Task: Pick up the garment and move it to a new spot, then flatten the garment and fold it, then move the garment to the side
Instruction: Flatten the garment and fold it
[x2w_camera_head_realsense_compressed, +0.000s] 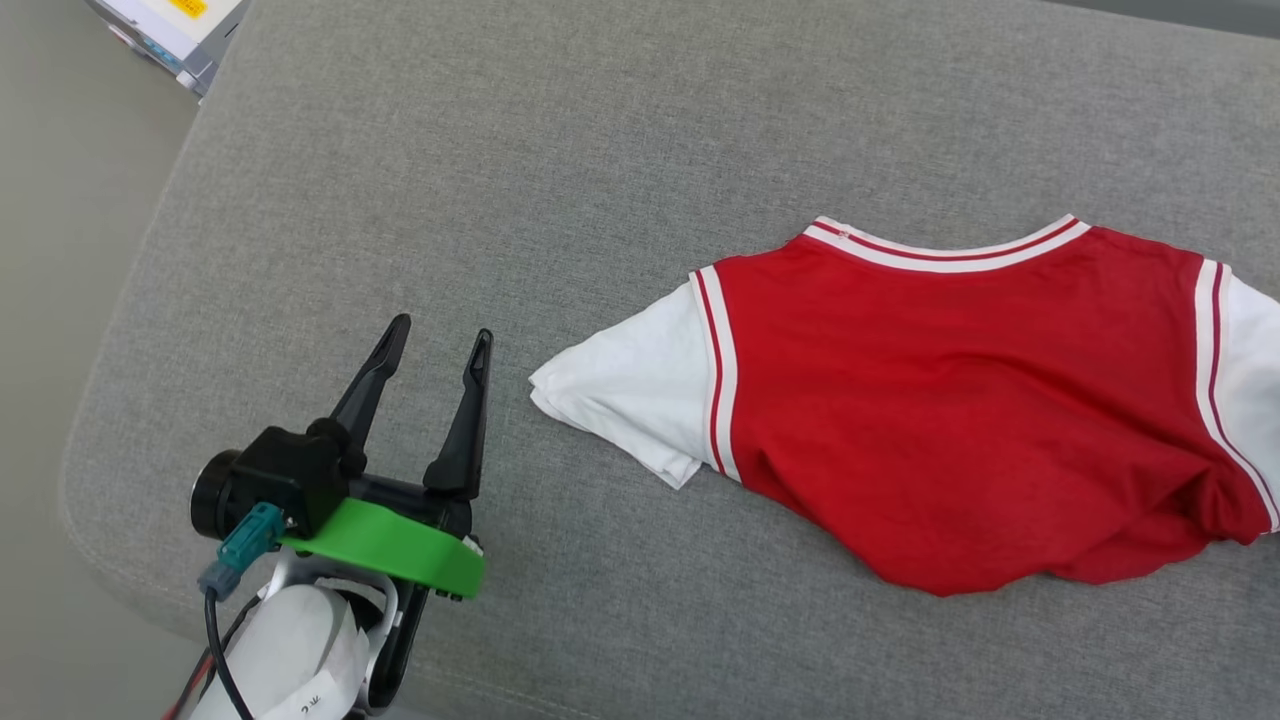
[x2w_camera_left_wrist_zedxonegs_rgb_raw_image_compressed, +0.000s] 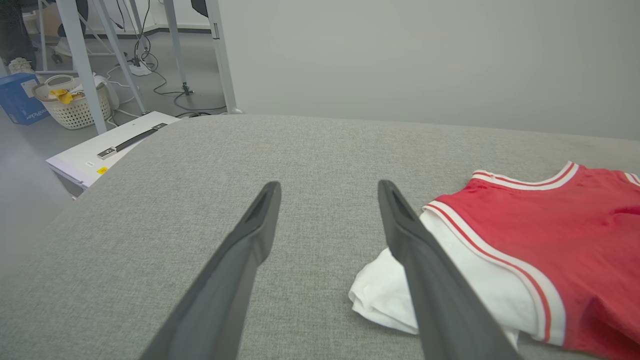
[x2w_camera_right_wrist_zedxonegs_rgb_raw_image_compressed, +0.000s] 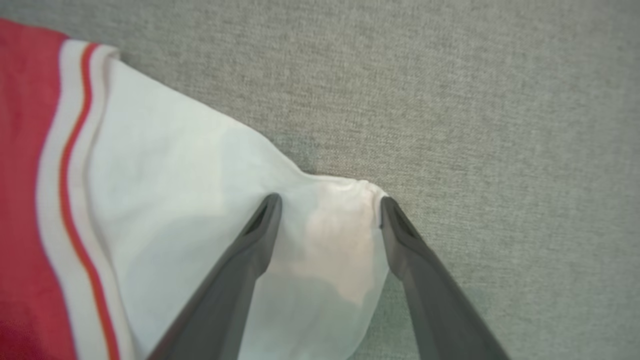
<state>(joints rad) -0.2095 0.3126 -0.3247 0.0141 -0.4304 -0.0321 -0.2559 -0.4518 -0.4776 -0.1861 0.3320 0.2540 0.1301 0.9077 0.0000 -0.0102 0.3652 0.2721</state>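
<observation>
Garment (x2w_camera_head_realsense_compressed: 960, 400) right of left pincer (x2w_camera_head_realsense_compressed: 441, 328)

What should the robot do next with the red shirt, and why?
Probably shut the right gripper on the white sleeve of the garment, lowering a little first if needed. Its open fingers stand either side of that sleeve's bunched tip, so a pinch there looks ready. The left gripper is open too, but it is apart from the other sleeve.

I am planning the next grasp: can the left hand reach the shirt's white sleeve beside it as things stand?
Probably yes. The left hand is open, and bare grey cushion lies between it and the sleeve.
</observation>
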